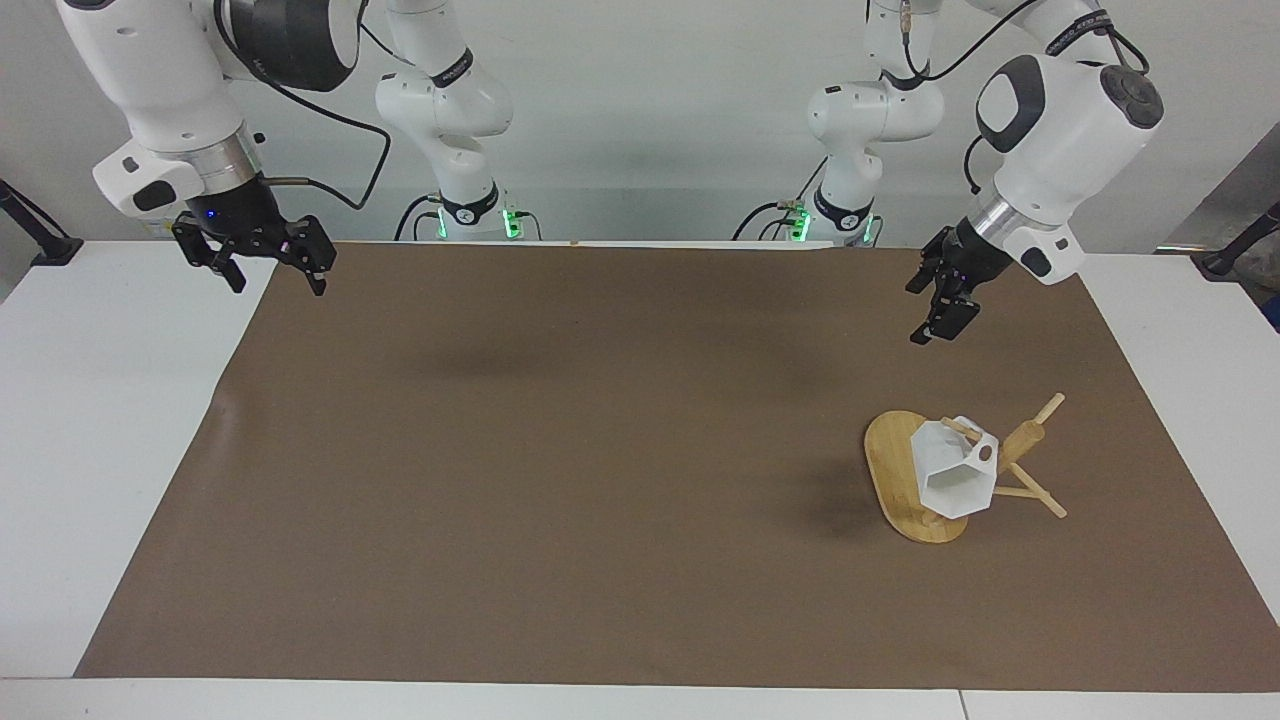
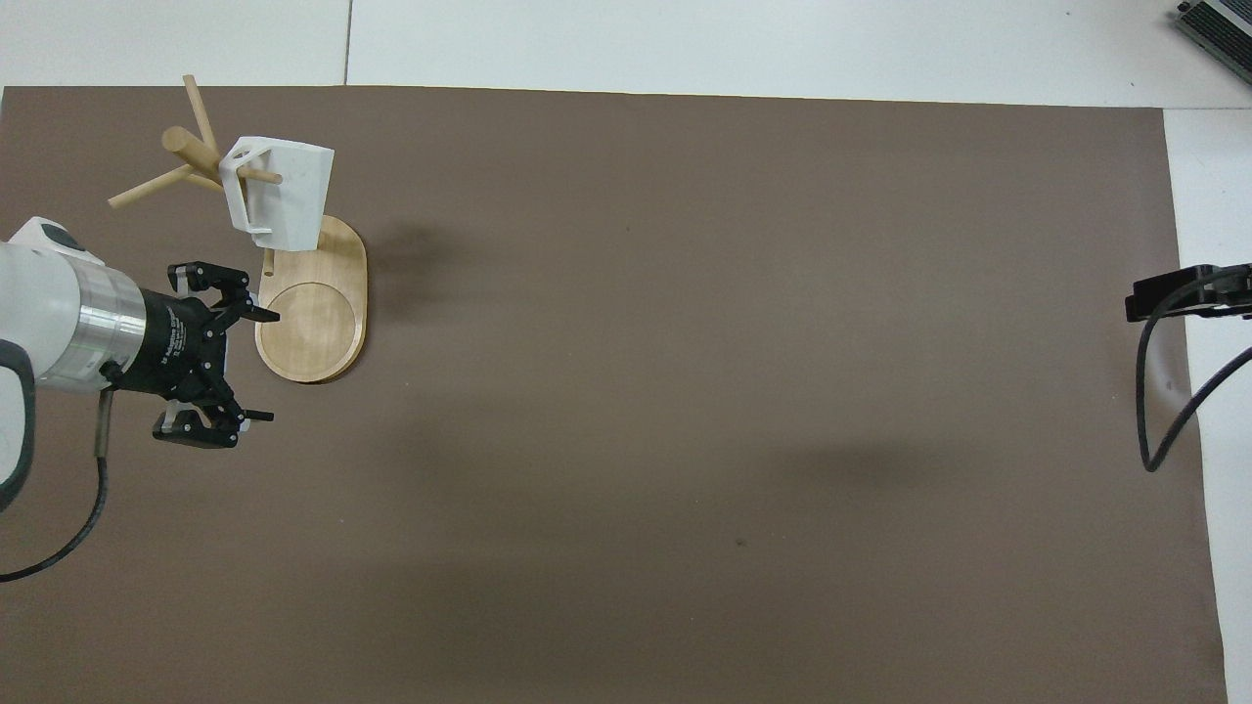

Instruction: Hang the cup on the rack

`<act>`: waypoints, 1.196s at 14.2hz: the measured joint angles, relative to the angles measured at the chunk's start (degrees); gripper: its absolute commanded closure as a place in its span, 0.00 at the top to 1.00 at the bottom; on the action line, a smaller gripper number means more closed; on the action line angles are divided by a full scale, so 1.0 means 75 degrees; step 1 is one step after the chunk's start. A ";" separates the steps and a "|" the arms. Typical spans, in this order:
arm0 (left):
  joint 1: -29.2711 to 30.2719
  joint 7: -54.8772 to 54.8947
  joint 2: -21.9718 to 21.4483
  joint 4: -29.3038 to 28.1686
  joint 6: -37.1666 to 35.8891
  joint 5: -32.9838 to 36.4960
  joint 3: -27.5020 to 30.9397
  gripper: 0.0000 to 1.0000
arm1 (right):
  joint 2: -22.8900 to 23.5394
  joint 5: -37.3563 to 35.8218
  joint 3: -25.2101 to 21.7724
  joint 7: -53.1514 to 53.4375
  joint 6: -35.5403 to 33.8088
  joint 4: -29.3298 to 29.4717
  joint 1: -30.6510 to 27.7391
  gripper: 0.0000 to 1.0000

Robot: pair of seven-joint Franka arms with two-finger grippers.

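You have the cup (image 1: pixel 952 475) hanging on the rack (image 1: pixel 905 480): 1 thin peg passes through the round hole in its angular handle, and the white faceted body hangs beside the central post, over the oval bamboo base, without touching the base that you can see. The rack stands on the brown mat (image 1: pixel 560 480) toward the left arm's end of the table, with its post leaning away from the base in both views and 2 more bare pegs sticking out past the cup. Your left gripper (image 2: pixel 245 367) is up in the air over the mat just beside the rack's base, clear of both rack and cup, and its 2 fingers are spread wide with nothing between them; the overhead view shows this plainly. Your right gripper (image 1: pixel 268 270) hangs over the edge of the mat at the right arm's end of the table, well apart from the rack; this arm waits, its fingers also spread apart and holding nothing. The white table (image 1: pixel 110 420) shows around the mat on every side.
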 measured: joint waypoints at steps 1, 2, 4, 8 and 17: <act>0.0045 0.0718 -0.0002 0.0101 -0.0117 0.0065 0.0004 1.00 | 0.0000 0.0000 0.0000 0.0000 0.0000 0.0000 0.0000 1.00; 0.0059 0.1381 -0.0002 0.0195 -0.0170 0.0309 0.0005 1.00 | 0.0000 0.0000 0.0000 0.0000 0.0000 0.0000 0.0000 1.00; 0.0056 0.2669 -0.0001 0.0357 -0.0252 0.0909 -0.0018 1.00 | 0.0000 0.0000 0.0000 0.0000 0.0000 0.0000 0.0000 1.00; 0.0060 0.4527 0.0002 0.0599 -0.0297 0.1146 -0.0017 1.00 | 0.0000 0.0000 0.0000 0.0000 0.0000 -0.0001 0.0000 1.00; 0.0182 0.8660 0.0143 0.1939 -0.1111 0.1365 0.0044 1.00 | -0.0003 0.0000 0.0000 0.0000 0.0000 -0.0002 0.0000 1.00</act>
